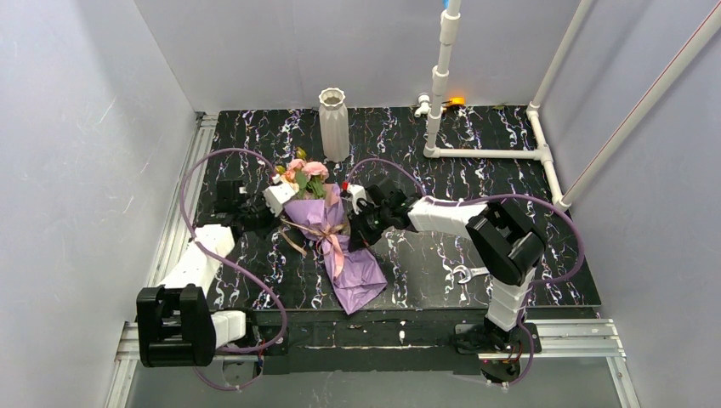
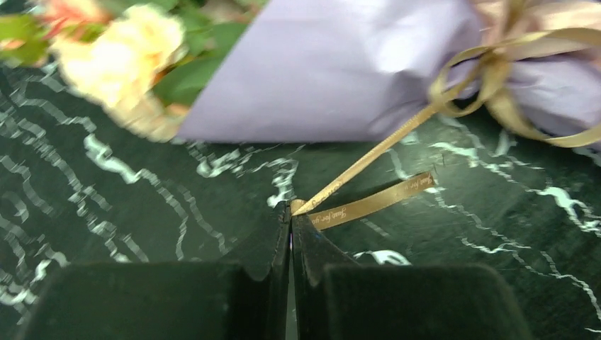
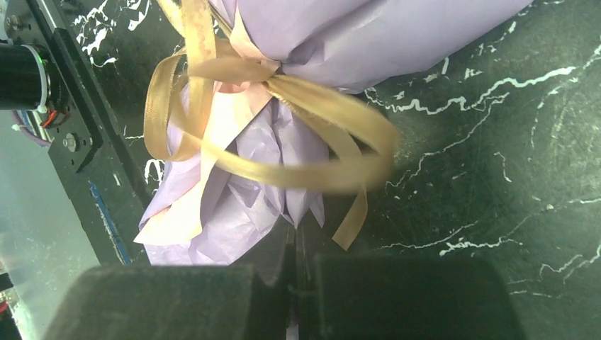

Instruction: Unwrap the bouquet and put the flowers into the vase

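A: Where is the bouquet (image 1: 327, 229)?

B: Flat on the table (image 1: 442, 255), between the two arms. The roses (image 1: 306, 170) point to the far side and the purple paper tail points to the near edge. It is tied, with the ribbon (image 3: 305, 173) knotted round the waist of the wrap.

A: And the vase (image 1: 333, 123)?

B: Upright at the far edge, beyond the roses and apart from them. White pipes (image 1: 489, 153) stand off to its right.

A: What about the left gripper (image 2: 292, 209)?

B: Closed. Its tips sit low over the table on the bouquet's left side, pinching one strand (image 2: 375, 149). That strand runs straight and taut from the tips up to the loops at the wrap. Its free end sticks out just beside the tips. It has printed lettering, too small to read.

A: And the right gripper (image 3: 294, 244)?

B: Closed too. It is on the other side, at the crinkled paper (image 3: 234, 205) below the knot — a fold of purple goes down into the slit between the fingers, so it grips the paper. One ribbon end hangs just beside the tips; I cannot tell whether it touches them.

A: The bow?

B: The loops are there — blurred in the right wrist view — and the knot is not undone.
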